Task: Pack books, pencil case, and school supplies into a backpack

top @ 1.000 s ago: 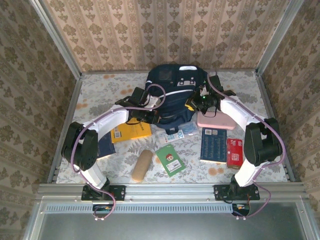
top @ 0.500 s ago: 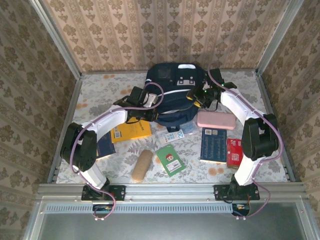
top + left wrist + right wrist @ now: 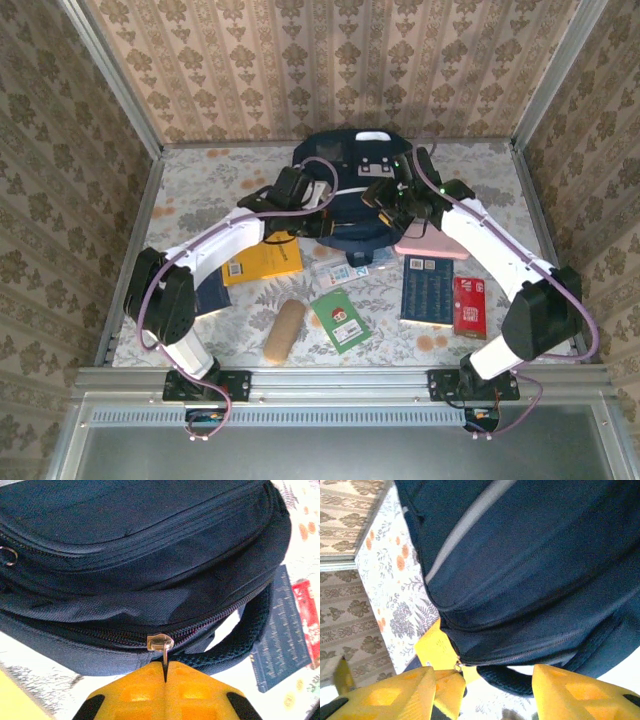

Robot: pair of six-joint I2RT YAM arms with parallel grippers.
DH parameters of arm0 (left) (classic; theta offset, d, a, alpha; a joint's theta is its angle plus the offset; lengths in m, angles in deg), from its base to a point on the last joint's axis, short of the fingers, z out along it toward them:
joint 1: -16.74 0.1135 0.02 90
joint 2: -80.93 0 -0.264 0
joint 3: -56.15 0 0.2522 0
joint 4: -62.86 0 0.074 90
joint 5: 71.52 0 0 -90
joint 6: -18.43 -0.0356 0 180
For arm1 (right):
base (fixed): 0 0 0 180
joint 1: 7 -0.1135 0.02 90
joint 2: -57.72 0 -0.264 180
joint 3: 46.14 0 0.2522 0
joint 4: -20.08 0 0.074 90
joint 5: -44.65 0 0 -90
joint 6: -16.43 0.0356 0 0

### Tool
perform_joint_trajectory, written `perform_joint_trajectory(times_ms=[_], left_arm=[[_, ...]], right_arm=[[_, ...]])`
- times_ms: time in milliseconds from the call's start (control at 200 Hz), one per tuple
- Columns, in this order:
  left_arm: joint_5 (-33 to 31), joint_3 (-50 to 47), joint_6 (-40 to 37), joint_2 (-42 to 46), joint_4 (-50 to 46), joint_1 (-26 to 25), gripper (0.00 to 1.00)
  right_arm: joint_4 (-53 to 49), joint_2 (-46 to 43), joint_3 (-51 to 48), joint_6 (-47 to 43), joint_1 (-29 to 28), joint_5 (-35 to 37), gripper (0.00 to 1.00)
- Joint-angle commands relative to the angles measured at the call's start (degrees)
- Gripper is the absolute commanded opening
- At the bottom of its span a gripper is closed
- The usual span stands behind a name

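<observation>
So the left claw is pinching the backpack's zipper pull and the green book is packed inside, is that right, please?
Not quite. The left claw does pinch the zipper pull of the backpack, but the green book is not inside: the top external view shows it lying on the table.

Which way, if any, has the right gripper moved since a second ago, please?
Yes: the right gripper shifted left, from above the pink box further over the backpack.

Right arm edges left at backpack [image 3: 345, 150]
Right gripper [image 3: 497, 672], jaws now parted, shifted slightly left, still at the bag's right side; left gripper [image 3: 165, 670], pinching the zip pull [image 3: 161, 642], edged right.
</observation>
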Motion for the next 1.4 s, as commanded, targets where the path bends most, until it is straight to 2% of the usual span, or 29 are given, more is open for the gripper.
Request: perform_joint_trajectory(times_ms=[0,310,470,545,620,740,820,905,1010,1070,1100,1180,1395], left_arm=[[2.0,4.3,2.4,2.7,2.2,-1.8,0.0],[1.4,5.7,3.4,2.1,3.1,-4.4,0.0],[0.9,5.4,2.9,1.9,3.2,-5.0,0.0],[0.6,5.3,2.5,1.7,3.2,-5.0,0.0],[0.5,5.3,2.2,1.3,3.1,-5.0,0.0],[0.1,5.4,1.6,0.7,2.6,-5.0,0.0],[-0.8,5.5,0.8,0.3,1.3,-5.0,0.0],[-2.2,5.4,-0.7,0.1,-0.6,-4.9,0.0],[-3.0,5.6,-2.6,-0.8,-4.5,-4.1,0.0],[-0.5,4.9,-3.0,-1.2,-5.4,-2.5,0.24],[0.3,4.3,-2.4,-1.4,-5.7,-1.6,0.3],[1.6,2.0,-1.2,-0.8,-4.1,-0.2,0.34],[0.2,-1.1,0.6,-0.2,-2.6,0.9,0.35]], right_arm=[[2.3,-0.3,-3.4,10.9,-0.9,-3.1,0.55],[7.2,4.3,-4.4,13.8,-1.6,-3.3,0.55],[3.7,8.6,-1.4,12.3,-1.5,-0.4,0.52],[-1.0,10.2,0.2,12.9,-1.5,2.3,0.47],[-0.6,10.7,-0.1,13.5,-1.3,4.3,0.38],[0.6,11.1,-0.8,13.0,-0.4,5.4,0.15],[0.1,11.0,-1.3,12.2,-0.1,7.1,0.04],[0.3,10.9,-1.6,9.8,0.3,7.6,0.02],[1.6,11.3,-0.9,2.7,0.3,6.3,0.04],[0.8,11.7,-0.2,-1.5,0.3,6.0,0.04],[0.2,11.7,0.1,-3.2,0.4,6.3,0.04],[0.5,11.1,-0.1,-7.8,0.3,6.3,0.04],[-1.4,11.6,-1.5,-10.3,0.6,7.7,0.0]])
